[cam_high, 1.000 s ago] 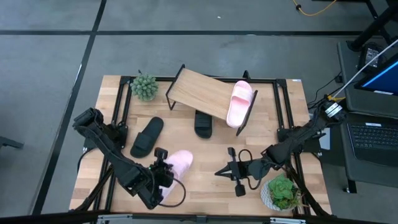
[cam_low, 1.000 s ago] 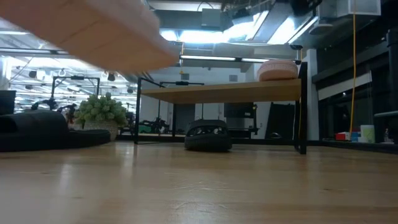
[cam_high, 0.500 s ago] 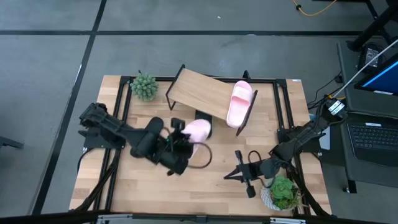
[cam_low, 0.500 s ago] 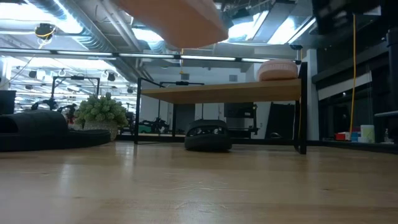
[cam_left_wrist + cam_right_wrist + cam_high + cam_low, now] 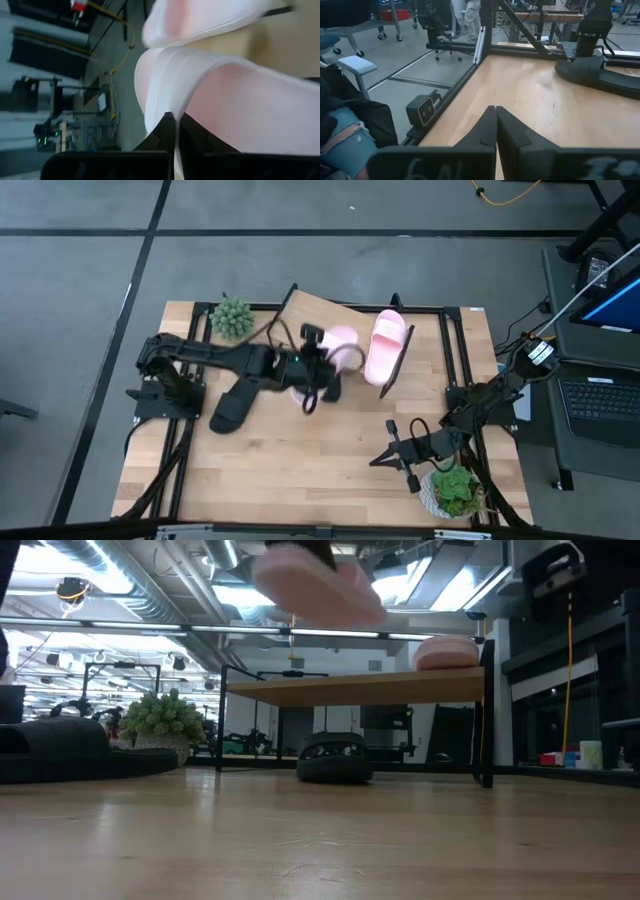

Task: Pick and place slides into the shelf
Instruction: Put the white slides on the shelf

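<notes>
My left gripper (image 5: pixel 322 358) is shut on a pale pink slide (image 5: pixel 343 341) and holds it in the air over the shelf (image 5: pixel 305 320). The low view shows that slide (image 5: pixel 315 585) high above the shelf board (image 5: pixel 350 690). The second pink slide (image 5: pixel 386 343) lies sole-down on the shelf's right end. One black slide (image 5: pixel 236 400) lies on the table to the left. The other black slide (image 5: pixel 335 762) sits on the table under the shelf. My right gripper (image 5: pixel 376 461) is shut and hovers near the table's near right corner. My left gripper pinches a thin edge of the pink slide (image 5: pixel 167 102) between its two fingers (image 5: pixel 165 131). It reaches the slide from the table's left side. The slide is lifted clear and tilted above the shelf board (image 5: pixel 285 40).
A green succulent (image 5: pixel 232 318) stands by the shelf's left end, and a potted plant (image 5: pixel 455 490) sits in the near right corner. Black frame rails (image 5: pixel 455 350) run along the table's sides. A person's knee (image 5: pixel 345 145) shows beyond the table edge.
My left gripper has carried the pink slide from the near left part of the table up and toward the far edge, until it is over the shelf. My right gripper has drifted toward the table's right edge, still shut.
</notes>
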